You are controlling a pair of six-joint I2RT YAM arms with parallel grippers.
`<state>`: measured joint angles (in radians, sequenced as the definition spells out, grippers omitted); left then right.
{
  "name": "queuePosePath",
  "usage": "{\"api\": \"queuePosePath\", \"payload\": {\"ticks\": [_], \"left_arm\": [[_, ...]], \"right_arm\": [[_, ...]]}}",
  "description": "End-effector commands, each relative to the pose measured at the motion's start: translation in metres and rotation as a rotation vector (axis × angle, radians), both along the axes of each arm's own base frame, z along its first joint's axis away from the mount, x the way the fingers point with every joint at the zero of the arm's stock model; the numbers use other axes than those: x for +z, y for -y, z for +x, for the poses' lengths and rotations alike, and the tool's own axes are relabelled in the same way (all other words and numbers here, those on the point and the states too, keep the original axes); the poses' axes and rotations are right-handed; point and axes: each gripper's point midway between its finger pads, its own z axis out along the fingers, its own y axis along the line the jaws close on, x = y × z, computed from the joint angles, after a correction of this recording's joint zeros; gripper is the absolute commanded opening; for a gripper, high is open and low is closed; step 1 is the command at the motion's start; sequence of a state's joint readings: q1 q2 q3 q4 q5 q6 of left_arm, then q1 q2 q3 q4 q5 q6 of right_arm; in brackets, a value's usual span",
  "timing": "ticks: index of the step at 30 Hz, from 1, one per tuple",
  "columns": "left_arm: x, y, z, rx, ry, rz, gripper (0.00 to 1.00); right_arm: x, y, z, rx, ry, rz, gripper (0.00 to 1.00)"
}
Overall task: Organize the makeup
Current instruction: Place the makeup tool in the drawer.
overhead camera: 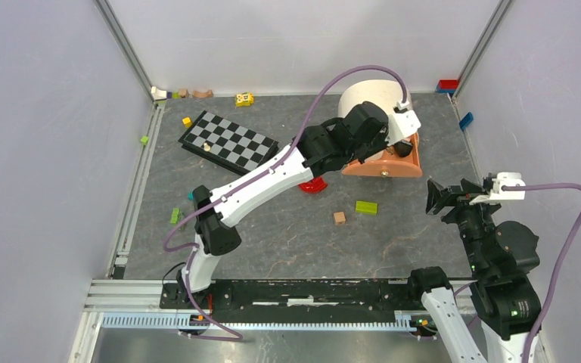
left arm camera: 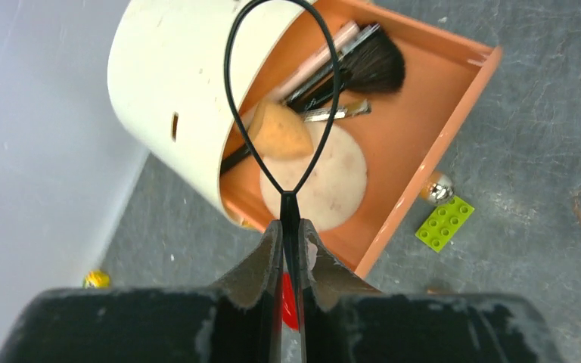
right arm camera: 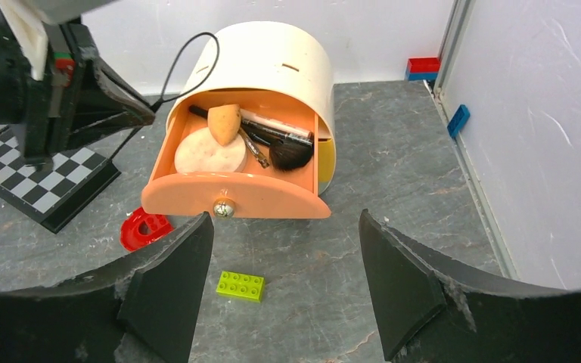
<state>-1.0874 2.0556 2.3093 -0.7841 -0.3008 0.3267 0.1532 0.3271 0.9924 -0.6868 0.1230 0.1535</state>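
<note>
**Grey stone-look table [overhead camera: 287, 242], makeup drawer [right arm camera: 272, 198] out, wire loop [left arm camera: 289, 206] over it**

White walls box in the table. We see a peach-orange drawer with a silver knob [right arm camera: 223, 208] standing out of a cream round case [right arm camera: 272, 57], upper middle of the right wrist view and upper right of the top view.

Makeup in the drawer:
- pale round compact [right arm camera: 204, 155], flat on the drawer floor
- orange teardrop sponge [right arm camera: 225, 123], overlapping the compact's upper edge
- black-handled brush [right arm camera: 291, 155], dark fluffy bristles, slanting across the drawer
- pink stick [left arm camera: 314, 64], beside the brush handle
- smaller brush [left arm camera: 340, 112] with a metal ferrule, between sponge and big brush

Left gripper [left arm camera: 290, 227]: jaws narrow, pinched on the stem of the thin black wire loop. We see its teardrop-shaped ring reach up over the drawer and the case rim in the left wrist view.

Right gripper [right arm camera: 284, 218]: jaws spread wide, nothing between them, right middle of the top view, well apart from the drawer.

Green brick [right arm camera: 240, 285] lies on the table below the drawer front. Red curved piece [right arm camera: 145, 228] sits at the drawer's lower left. Chessboard [overhead camera: 231, 141] is upper left of the top view.
</note>
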Motion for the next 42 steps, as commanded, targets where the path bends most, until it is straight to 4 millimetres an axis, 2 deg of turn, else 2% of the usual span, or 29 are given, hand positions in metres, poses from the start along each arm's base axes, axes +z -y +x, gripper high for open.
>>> {"api": "queuePosePath", "payload": {"ticks": [1,13,18,27,33,39,42], "left_arm": [[0.011,0.035,0.002,-0.204,0.114,-0.017,0.02],[-0.009,0.066,0.021,-0.194,0.151,-0.039,0.02],[-0.016,0.064,0.037,-0.144,0.181,-0.017,0.03],[-0.03,0.05,0.048,-0.094,0.18,0.047,0.09],[-0.041,0.045,0.05,-0.076,0.166,0.067,0.24],[-0.043,0.046,0.047,-0.082,0.148,0.057,0.35],[-0.041,0.046,0.047,-0.078,0.149,0.053,0.37]], "right_arm": [[0.014,0.006,-0.012,-0.022,0.033,-0.007,0.78],[0.006,0.005,-0.012,-0.015,0.009,-0.006,0.78],[0.006,0.005,-0.012,-0.015,0.007,-0.008,0.78],[0.001,0.003,-0.009,-0.007,-0.002,-0.001,0.79],[0.0,0.001,-0.008,0.0,-0.008,-0.001,0.79],[-0.003,0.001,-0.007,0.002,-0.013,-0.001,0.79],[-0.003,0.0,-0.007,0.005,-0.013,-0.002,0.79]]}}
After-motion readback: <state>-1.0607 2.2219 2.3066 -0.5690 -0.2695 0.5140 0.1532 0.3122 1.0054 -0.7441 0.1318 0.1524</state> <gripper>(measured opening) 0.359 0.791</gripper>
